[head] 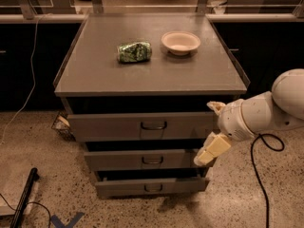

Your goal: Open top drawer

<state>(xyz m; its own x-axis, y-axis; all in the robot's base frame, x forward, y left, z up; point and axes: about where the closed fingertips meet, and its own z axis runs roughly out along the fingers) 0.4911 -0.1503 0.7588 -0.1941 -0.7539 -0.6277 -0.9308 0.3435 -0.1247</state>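
Claw [212, 129] beside top drawer [109, 126], bowl [180, 42] on cabinet top [142, 77], speckled floor [42, 146]

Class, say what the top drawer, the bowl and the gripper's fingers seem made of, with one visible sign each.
Top drawer: probably painted metal; flat, matte grey front.
Bowl: ceramic or plastic; smooth, pale, faint sheen.
Gripper, at the drawer's right end: its open fingers look like cream plastic or rubber, matte.

no legible text, none on pincer [207, 132] beside top drawer [118, 126]
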